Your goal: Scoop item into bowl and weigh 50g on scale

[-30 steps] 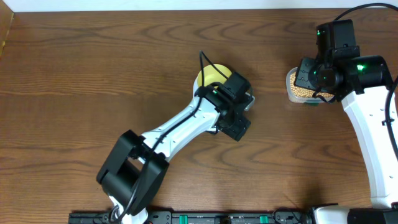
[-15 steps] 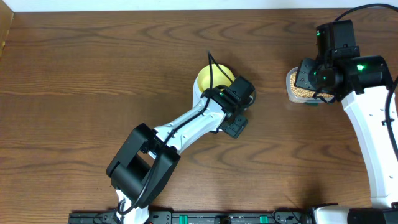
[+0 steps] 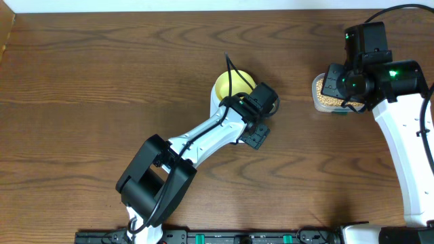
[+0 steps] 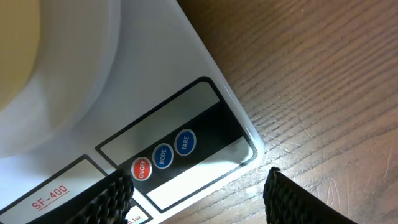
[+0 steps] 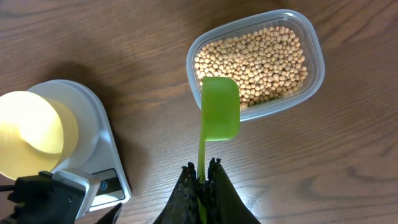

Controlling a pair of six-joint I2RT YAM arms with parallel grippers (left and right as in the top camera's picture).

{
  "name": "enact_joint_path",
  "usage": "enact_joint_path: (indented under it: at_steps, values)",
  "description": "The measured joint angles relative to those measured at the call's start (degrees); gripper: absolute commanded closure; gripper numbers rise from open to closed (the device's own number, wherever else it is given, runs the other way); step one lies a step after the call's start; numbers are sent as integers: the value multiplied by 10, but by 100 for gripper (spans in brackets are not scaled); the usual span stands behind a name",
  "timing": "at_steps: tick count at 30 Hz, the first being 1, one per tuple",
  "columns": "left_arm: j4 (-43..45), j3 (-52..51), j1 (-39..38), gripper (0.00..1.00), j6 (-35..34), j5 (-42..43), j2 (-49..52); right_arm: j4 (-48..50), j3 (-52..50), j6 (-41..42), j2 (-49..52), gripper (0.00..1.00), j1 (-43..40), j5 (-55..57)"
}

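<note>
A green scoop [image 5: 219, 115] juts forward from the right gripper [image 5: 202, 167] over the near rim of a clear tub [image 5: 280, 106] on a wooden table [image 5: 93, 37].

- scale [image 4: 177, 59] front panel is carrying "SF-400" in red, underlined.
- red button [image 4: 142, 169] is reading "ON/OFF".
- blue button [image 4: 162, 155] is reading "MODE".
- second blue button [image 4: 185, 142] is reading "TARE".
- small print below is showing only "1oz"; the rest is hidden.

The left arm [image 3: 207, 132] and right arm [image 3: 407, 149] are white links with black joints. Green lights [image 3: 392, 72] dot the right one. The left pincer [image 4: 202, 198] has black, ridged fingers [image 4: 287, 199].
</note>
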Motion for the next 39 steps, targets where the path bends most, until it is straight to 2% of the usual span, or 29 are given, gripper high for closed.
enact_joint_path:
  at_steps: [39]
  values:
    - [43, -32, 0, 30, -16, 15, 0, 15, 0, 0, -9, 99, 0, 0]
